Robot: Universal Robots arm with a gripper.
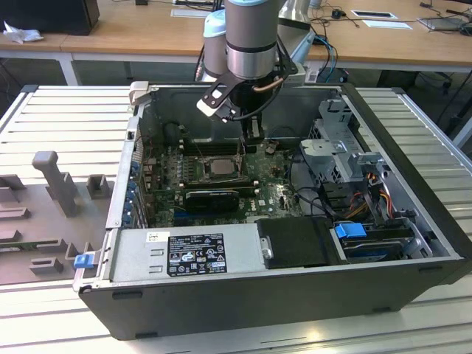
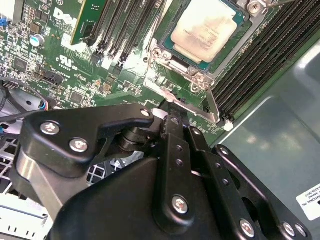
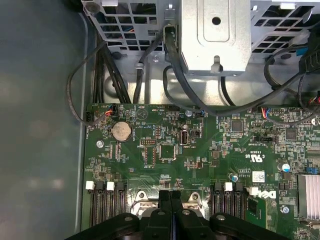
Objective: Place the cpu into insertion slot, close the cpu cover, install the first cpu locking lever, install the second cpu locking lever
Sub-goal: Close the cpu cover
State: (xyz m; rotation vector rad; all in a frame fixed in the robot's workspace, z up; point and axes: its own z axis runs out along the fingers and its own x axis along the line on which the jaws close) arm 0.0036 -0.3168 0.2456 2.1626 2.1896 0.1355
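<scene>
- One robot arm (image 1: pixel 251 37) reaches down into an open computer case (image 1: pixel 258 306) in the exterior view. The case lies on its side on a ribbed metal table (image 1: pixel 59 118).
- Its black fingers (image 1: pixel 252 134) hang over the green motherboard (image 1: pixel 269 193), on the far side of the insertion slot (image 1: pixel 195 169).
- The cpu (image 1: pixel 219 167), a pale square, lies flat in the middle of that slot. A silver power supply (image 1: pixel 184 254) sits along the near side of the case.
- In the second wrist view, the cpu (image 2: pixel 209 27) is seated in the insertion slot, and the silver cpu cover (image 2: pixel 167 59) stands open beside it.
- A thin metal lever (image 2: pixel 214 102) runs along one side of the slot; I cannot tell whether it is latched. Long black memory slots (image 2: pixel 260 55) run beside it.
- The fingers (image 2: pixel 173 120) are pressed together, their tips just beside a corner of the slot. I cannot tell whether they touch the board.
- In the first wrist view, the two fingers (image 3: pixel 165 200) meet with no gap, and nothing shows between them.
- Beyond them lies the motherboard (image 3: pixel 200 150) with a round coin battery (image 3: pixel 121 131). Farther on are black cables (image 3: pixel 175 65) and a grey metal drive cage (image 3: pixel 215 35).
</scene>
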